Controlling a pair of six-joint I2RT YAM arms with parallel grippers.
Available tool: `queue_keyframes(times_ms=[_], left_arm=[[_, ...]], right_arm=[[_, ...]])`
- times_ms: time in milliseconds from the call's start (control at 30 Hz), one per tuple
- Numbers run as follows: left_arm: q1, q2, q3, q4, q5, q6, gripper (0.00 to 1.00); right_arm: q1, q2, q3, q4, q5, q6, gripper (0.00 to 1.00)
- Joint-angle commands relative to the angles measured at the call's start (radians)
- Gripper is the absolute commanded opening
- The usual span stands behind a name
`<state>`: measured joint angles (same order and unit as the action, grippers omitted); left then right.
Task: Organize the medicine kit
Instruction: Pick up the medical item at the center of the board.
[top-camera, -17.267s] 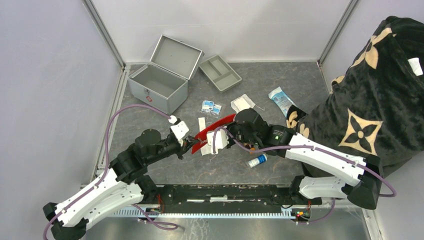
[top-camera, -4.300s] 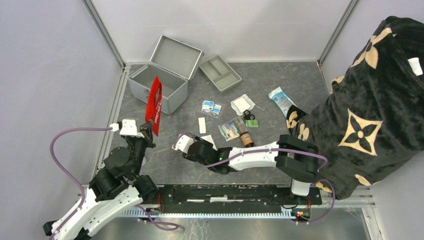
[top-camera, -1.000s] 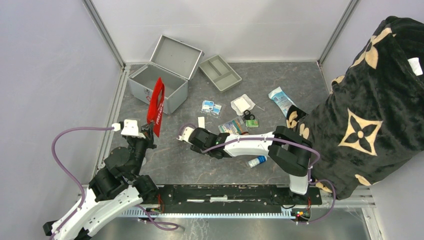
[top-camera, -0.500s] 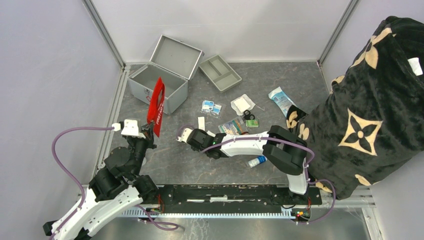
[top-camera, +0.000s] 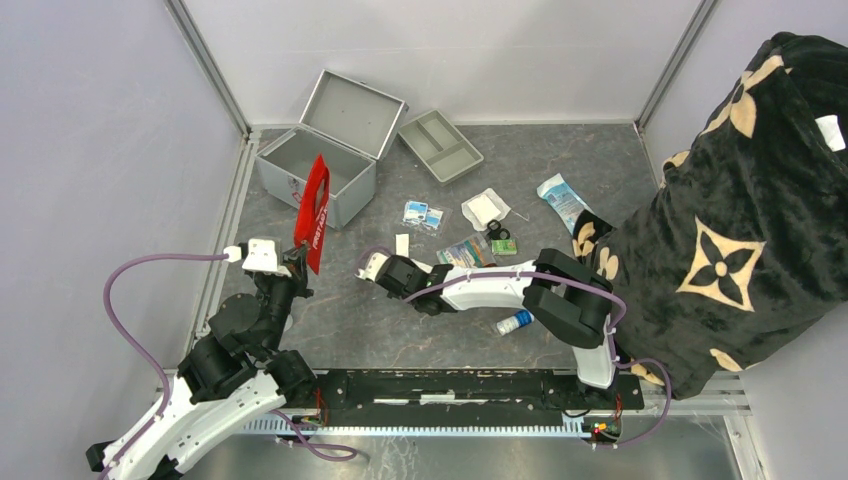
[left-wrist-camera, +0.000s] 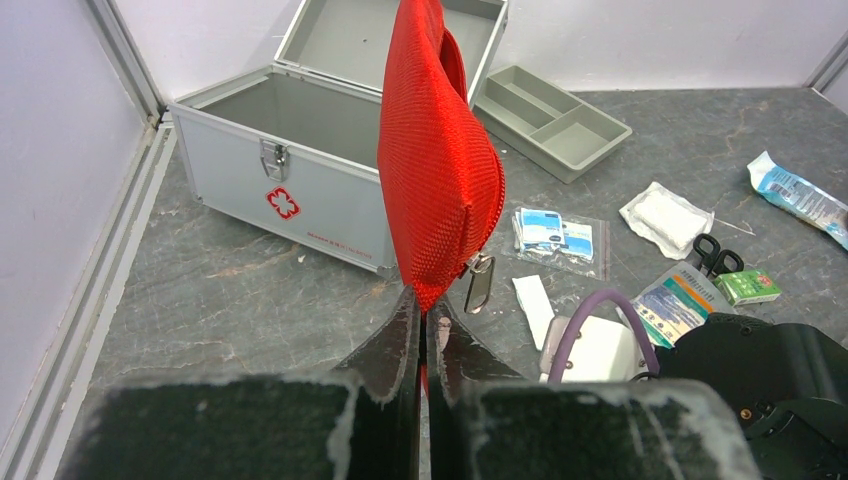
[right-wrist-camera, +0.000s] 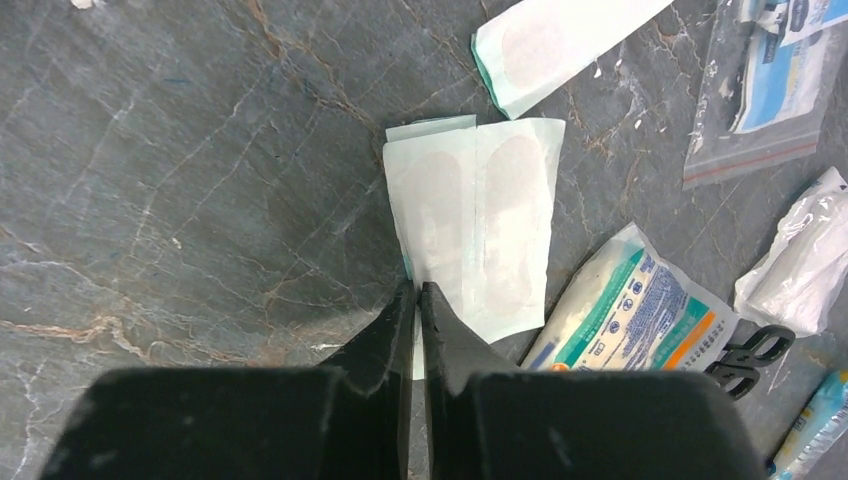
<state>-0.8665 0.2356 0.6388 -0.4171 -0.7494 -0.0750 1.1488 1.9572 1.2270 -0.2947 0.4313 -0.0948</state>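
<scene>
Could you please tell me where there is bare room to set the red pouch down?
One bare patch of table lies at the near edge, left of the small bottle. Another lies at the back, between the divided tray and the blue-white packet. The medicine kit is empty inside. The middle, zip bag to scissors, is crowded.

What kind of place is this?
Probably a robot lab cell: bare white walls and metal posts enclose a grey table, with a left arm and right arm bolted at its edge.
</scene>
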Motion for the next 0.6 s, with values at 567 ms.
queue_keyframes(times_ms=[567], left_arm=[[-0.005, -0.001, 0.014, 0.041, 0.069, -0.006, 0.02]], right_arm=[[-0.068, -0.389, -0.250, 0.241, -0.048, 0.000, 0.00]])
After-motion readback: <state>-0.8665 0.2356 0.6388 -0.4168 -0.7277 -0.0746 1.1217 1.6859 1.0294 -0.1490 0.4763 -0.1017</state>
